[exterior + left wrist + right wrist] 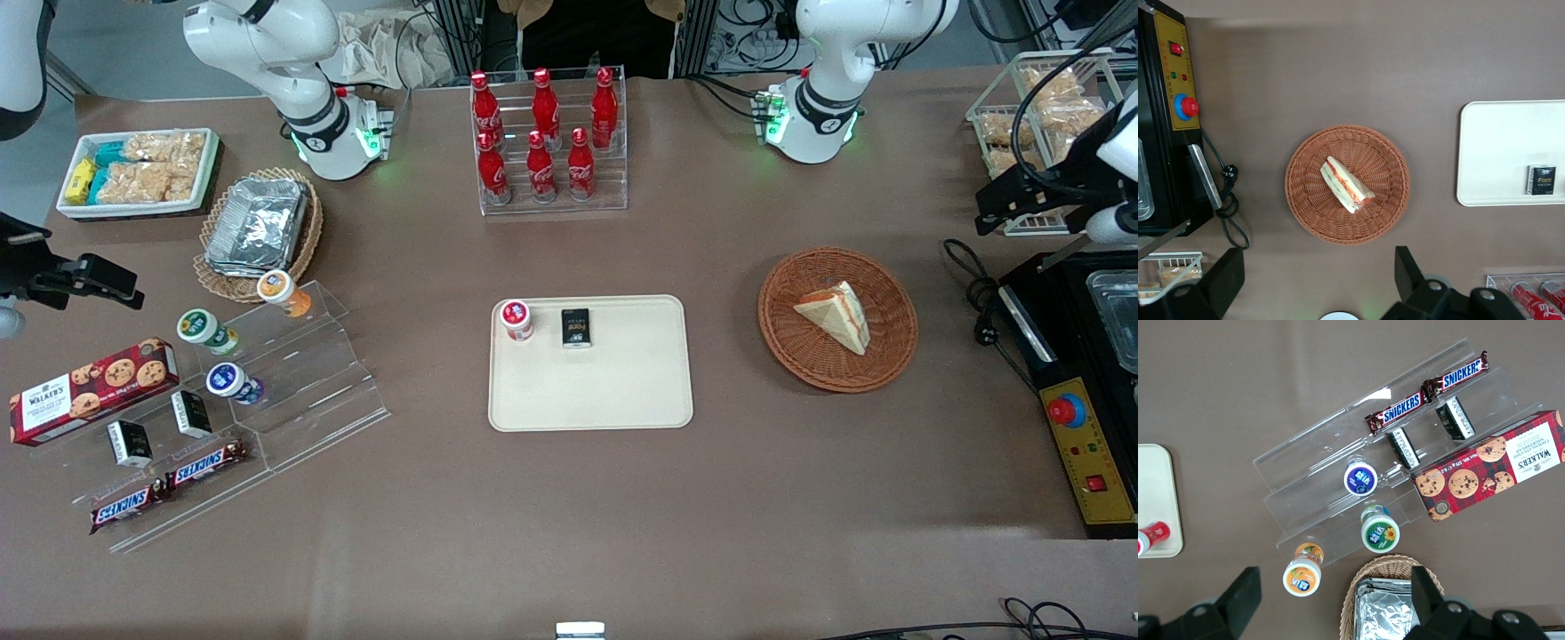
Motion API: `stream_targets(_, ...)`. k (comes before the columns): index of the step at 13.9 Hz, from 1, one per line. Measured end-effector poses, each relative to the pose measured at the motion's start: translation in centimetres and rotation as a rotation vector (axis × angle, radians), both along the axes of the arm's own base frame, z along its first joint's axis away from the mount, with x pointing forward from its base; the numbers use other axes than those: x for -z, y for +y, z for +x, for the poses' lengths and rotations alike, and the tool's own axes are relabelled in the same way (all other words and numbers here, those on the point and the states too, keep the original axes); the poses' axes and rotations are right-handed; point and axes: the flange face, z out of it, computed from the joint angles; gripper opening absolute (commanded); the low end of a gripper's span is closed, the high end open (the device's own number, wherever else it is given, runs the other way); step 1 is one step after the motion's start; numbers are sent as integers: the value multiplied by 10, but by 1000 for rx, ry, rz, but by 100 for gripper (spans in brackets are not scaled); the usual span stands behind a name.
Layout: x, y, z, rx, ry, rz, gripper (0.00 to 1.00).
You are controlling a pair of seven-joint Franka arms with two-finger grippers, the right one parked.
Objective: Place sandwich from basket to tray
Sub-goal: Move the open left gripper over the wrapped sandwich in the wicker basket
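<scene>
Item: sandwich (836, 313), one triangular wedge of pale bread with red and green filling along one edge, lying loose in the reddish-brown wicker basket (782, 342) on the bench (569, 516), toward the working arm's end. Destination: cream tray (591, 391), beside the basket and well apart from it, already carrying a red-lidded cup (516, 320) and a small black packet (576, 327) along its edge farther from the front camera; the nearer part of the tray is bare. Gripper (1318, 280): poised high above the basket, fingers spread wide, holding nothing. Risks, as judged: the bread is soft, so a hard pinch could crush the wedge or squeeze filling out, while a light one could let it slip during the carry. The wedge lies at an angle in the basket, so fingers not turned to its flat faces may catch a corner and tip it. Descending too deep could snag the woven floor or rim and drag the light basket along. On delivery, setting down too close to the cup could topple it; the bare nearer part looks the safer spot.
</scene>
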Motion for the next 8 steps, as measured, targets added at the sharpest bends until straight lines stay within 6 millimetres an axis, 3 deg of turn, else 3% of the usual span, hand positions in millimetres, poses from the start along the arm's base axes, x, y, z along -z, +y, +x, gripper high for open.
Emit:
stream_targets(5,38,1,30,-3,26,3,100)
stream_targets(8,42,8,31,-71,36,21,100)
